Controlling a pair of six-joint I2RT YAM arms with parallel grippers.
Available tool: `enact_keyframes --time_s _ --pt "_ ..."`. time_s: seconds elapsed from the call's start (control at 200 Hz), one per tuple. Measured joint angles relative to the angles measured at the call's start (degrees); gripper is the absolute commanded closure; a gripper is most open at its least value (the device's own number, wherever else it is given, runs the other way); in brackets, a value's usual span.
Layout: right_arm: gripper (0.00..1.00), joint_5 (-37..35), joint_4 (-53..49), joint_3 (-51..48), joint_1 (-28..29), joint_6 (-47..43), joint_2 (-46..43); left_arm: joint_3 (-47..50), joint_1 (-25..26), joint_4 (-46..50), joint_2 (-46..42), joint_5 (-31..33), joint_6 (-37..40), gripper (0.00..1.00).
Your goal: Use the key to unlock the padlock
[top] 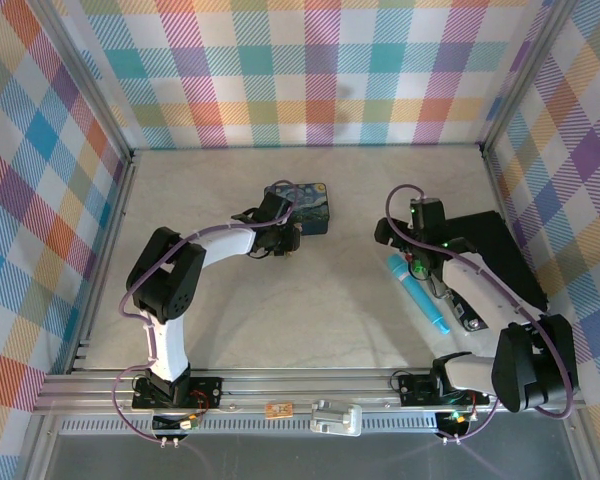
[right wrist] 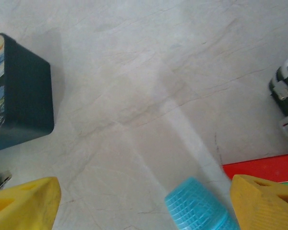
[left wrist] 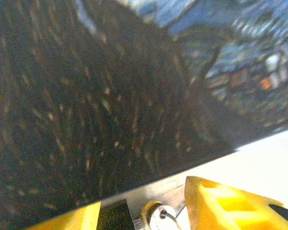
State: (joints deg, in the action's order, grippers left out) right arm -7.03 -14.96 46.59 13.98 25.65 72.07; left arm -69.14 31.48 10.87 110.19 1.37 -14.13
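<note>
left wrist, padlock [left wrist: 157, 216] cropped, tin [left wrist: 110, 96] blurred

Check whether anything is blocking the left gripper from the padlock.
Nothing visible is. The padlock lies right between the left gripper's fingers, at the foot of the blue painted tin, which stands just behind it.
</note>
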Motion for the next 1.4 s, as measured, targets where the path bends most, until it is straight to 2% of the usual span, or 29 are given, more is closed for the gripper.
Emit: enact_keyframes --time_s 0.205,0.4,0.54,0.69,0.78,0.89,0.98,1.01,1.17,1.26,1.4 --pt "0.09 -0.7 2.14 0.0 -3.5 -2.89 1.2 4.87 2.45 -1.03 -1.79 1.01 -1.25 0.51" --pt "0.09 -6.36 7.87 -1.16 -5.88 -7.34 3.28 8.85 4.22 -0.26 -5.4 1.05 -4.42 0.49" --pt "0.09 -9.73 14.14 -3.96 -6.6 -11.21 7.26 10.97 4.44 4.44 -9.92 0.85 -6.34 0.42" --pt "0.08 -12.81 22.16 -7.23 -6.91 -14.95 11.54 11.67 3.48 7.21 -18.8 2.71 -6.6 0.3" --pt "0.08 -13.57 28.11 -7.26 -6.91 -18.6 14.78 11.74 0.68 6.88 -24.02 4.9 -6.38 0.28" --pt "0.08 -13.29 34.23 -7.41 -7.37 -21.4 17.62 12.59 -6.1 5.46 -28.33 8.85 -6.67 0.22" --pt "0.0 -11.34 38.73 -9.53 -8.2 -22.53 17.55 15.72 -10.86 3.23 -30.51 12.66 -6.93 0.19" --pt "0.01 -10.67 40.41 -10.64 -8.44 -22.88 17.29 17.03 -12.2 2.6 -30.88 14.34 -6.91 0.18" --pt "0.01 -4.74 51.32 -18.56 -11.19 -23.56 14.67 22.51 -16.63 1.97 -30.88 22.01 -5.31 0.18" --pt "0.01 -2.69 58.49 -22.25 -12.33 -23.54 14.78 24.79 -19.02 -0.15 -30.88 24.04 -3.89 0.18" --pt "0.01 -1.51 61.66 -23.45 -12.7 -23.37 15.04 27.8 -22.12 -7.76 -30.56 26.45 -1.05 0.18"
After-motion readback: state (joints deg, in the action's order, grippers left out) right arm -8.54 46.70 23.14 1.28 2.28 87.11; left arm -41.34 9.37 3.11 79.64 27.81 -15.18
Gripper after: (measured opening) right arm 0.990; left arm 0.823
